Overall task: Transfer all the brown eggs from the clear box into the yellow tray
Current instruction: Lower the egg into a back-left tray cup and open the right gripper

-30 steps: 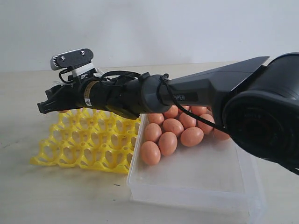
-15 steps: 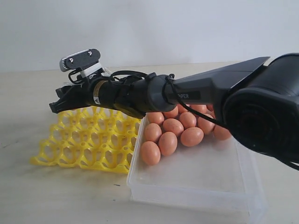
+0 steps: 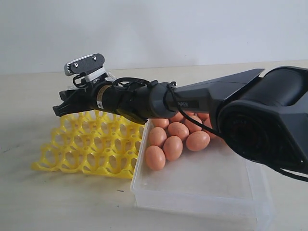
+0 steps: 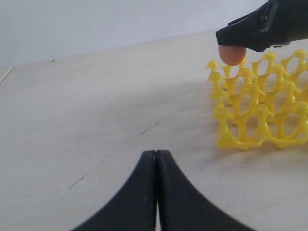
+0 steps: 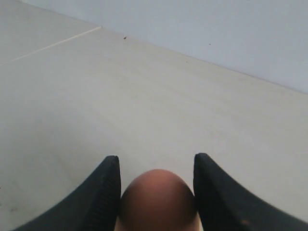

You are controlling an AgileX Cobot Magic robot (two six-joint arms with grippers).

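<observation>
The right gripper [image 5: 156, 160] is clamping the carried egg [image 5: 158, 199] between its two black fingers, one pad pressing each flank and the rounded end poking out below the fingers. In the left wrist view that egg is hanging just above the raised peaks at a corner of the yellow tray [image 4: 250, 122], not touching the plastic as far as I can tell. The exterior view is putting it over the tray's back left corner.

The right arm [image 3: 192, 101] is stretching in from the right, passing over the clear box [image 3: 197, 185] and out across the tray. So we're watching the place step: the egg is out of the box and over the tray, but not yet seated. Every cup I can see is sitting empty, though the arm is hiding part of the back row, so I'm reading this as an early delivery.

The rest of the brown eggs [image 3: 173, 144] are bunching together at the far end of the box, touching one another, with the near end bare. The left gripper [image 4: 156, 155] is hovering low over the table [image 4: 96, 96] with its fingers pressed together, holding nothing, apart from the tray.

What's coming, to my eye, is centring the egg over one cup rather than a peak and lowering gently until the cup is taking the weight. Then it's parting the fingers and rising straight up so nothing is nudging the egg loose.
</observation>
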